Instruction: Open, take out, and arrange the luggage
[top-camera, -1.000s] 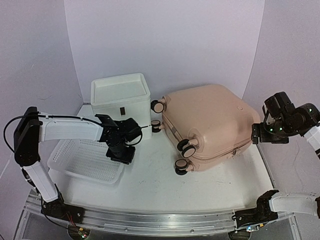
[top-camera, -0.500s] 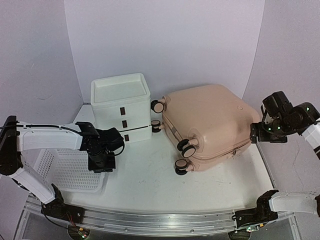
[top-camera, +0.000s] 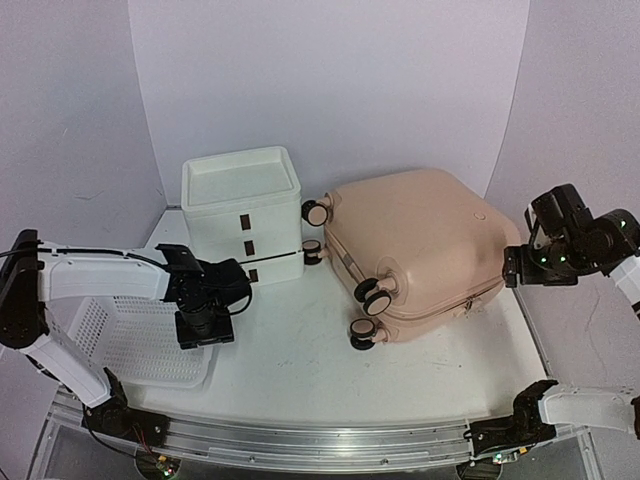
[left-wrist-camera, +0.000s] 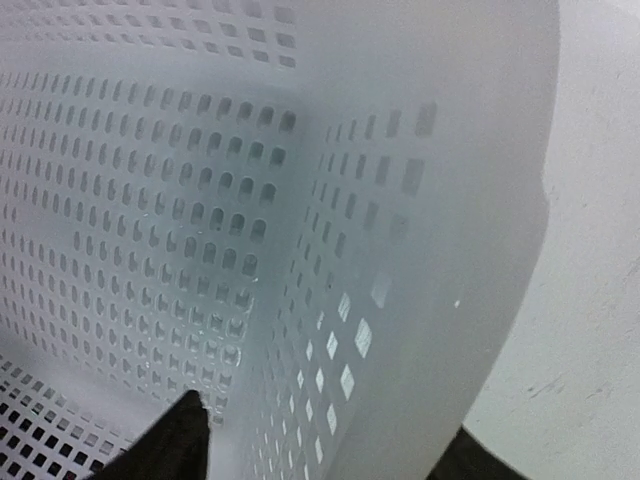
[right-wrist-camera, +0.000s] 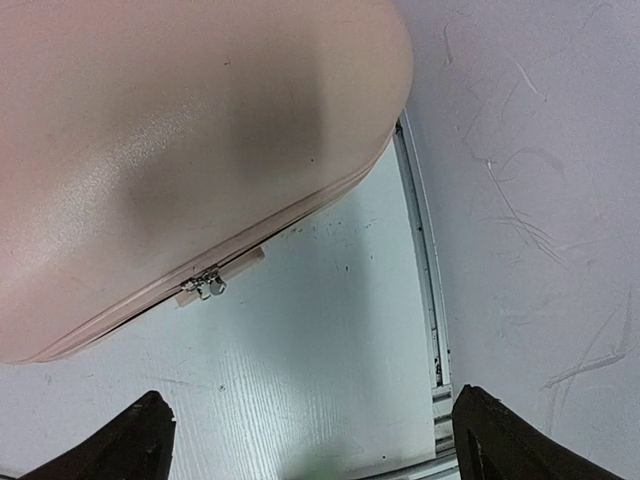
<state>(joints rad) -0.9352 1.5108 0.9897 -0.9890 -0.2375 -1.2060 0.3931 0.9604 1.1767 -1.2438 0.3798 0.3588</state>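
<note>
Find the luggage (top-camera: 420, 245) flat at 3 o'clock on the desk (top-camera: 300, 370). Expect a stiff, slick shell, too broad to pinch; take the zipper pull (right-wrist-camera: 207, 285) instead. Note right end effector (right-wrist-camera: 312, 398) gaping, empty, above it; left end effector (left-wrist-camera: 330, 425) astride basket (left-wrist-camera: 150, 200) rim, grip unclear.

One luggage (top-camera: 415, 240), four caster wheels (top-camera: 375, 297) showing; one white drawer unit (top-camera: 240, 185), three drawer fronts (top-camera: 270, 245); one perforated basket (top-camera: 120, 335); two tools: left tool (top-camera: 205, 328), right tool (right-wrist-camera: 320, 440)

High rear camera overlooks all; right wrist closely shares the luggage (top-camera: 420, 240).
</note>
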